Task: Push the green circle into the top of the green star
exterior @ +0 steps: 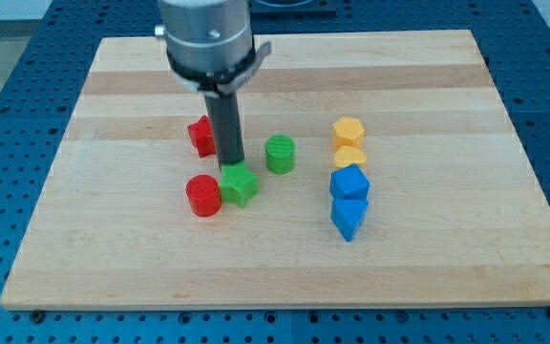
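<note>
The green circle point(280, 154) stands near the middle of the wooden board point(113, 86). The green star point(240, 184) lies below and to the left of it, a small gap apart. My tip point(231, 168) sits at the star's top edge, to the left of the green circle. The rod rises from there into the arm's grey housing point(208, 38) at the view's top.
A red circle point(203, 195) touches the star's left side. A red block point(201, 135) lies behind the rod, partly hidden. On the right, two yellow blocks point(349, 131) point(349, 157) and two blue blocks point(349, 182) point(348, 217) form a column.
</note>
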